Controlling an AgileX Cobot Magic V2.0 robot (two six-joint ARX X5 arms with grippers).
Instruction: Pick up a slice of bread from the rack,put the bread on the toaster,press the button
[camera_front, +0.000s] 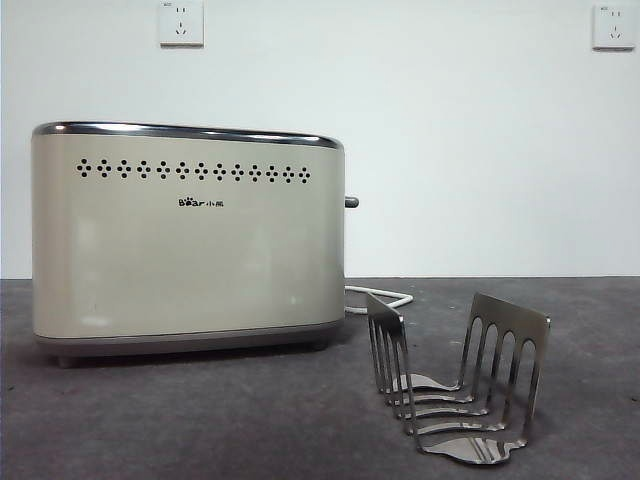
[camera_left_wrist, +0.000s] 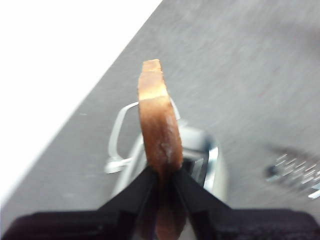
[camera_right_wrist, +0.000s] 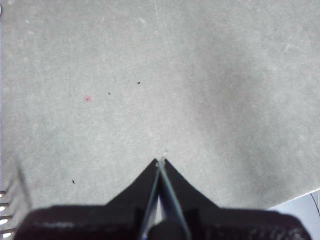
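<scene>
The left claw (camera_left_wrist: 161, 175) pinches the brown-crusted bread slice (camera_left_wrist: 159, 127) edge-on above the cream rectangular toaster (camera_left_wrist: 200, 155); the right claw (camera_right_wrist: 161, 167) is pressed together over the grey surface (camera_right_wrist: 200, 75).

Bread (camera_left_wrist: 159, 130) lower end hidden between left gripper (camera_left_wrist: 165, 175) jaws; toaster (camera_left_wrist: 200, 160) beneath blurred, mostly hidden behind bread; rack (camera_right_wrist: 7, 210) cut off by edge.
</scene>
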